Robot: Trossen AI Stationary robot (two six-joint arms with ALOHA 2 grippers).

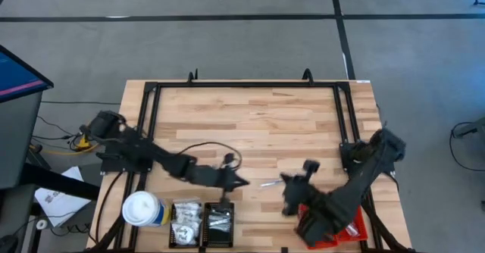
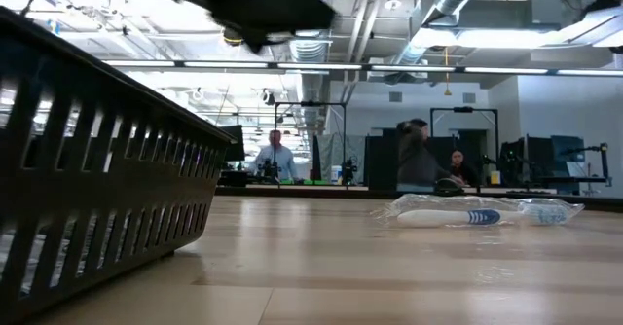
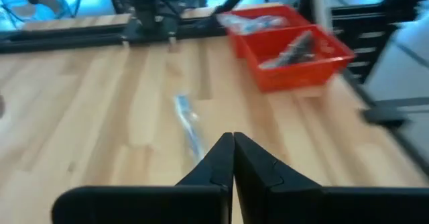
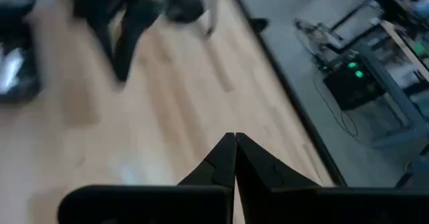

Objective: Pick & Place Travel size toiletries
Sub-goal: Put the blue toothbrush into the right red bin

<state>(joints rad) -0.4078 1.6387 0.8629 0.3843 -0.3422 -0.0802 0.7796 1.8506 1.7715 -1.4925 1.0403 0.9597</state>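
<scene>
A wrapped toothbrush [image 1: 270, 182] lies loose on the wooden table [image 1: 250, 117], between the two arms. The left gripper [image 1: 241, 181] hovers beside it, fingers pressed together, empty. The right gripper [image 1: 289, 179], also pressed together, holds nothing.

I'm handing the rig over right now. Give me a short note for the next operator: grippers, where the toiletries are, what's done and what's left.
Left gripper: shut, empty, over mid-table, pointing toward a wrapped toiletry stick that lies loose on the wood.
Right gripper: shut, nothing between its fingers, above the table by the red tray.
Placed: some toiletries lie in the red tray; the black trays at the front edge, beside the white-topped canister, also hold items.
Left: the loose stick is not picked up yet. Which tray it belongs in cannot be told.
</scene>
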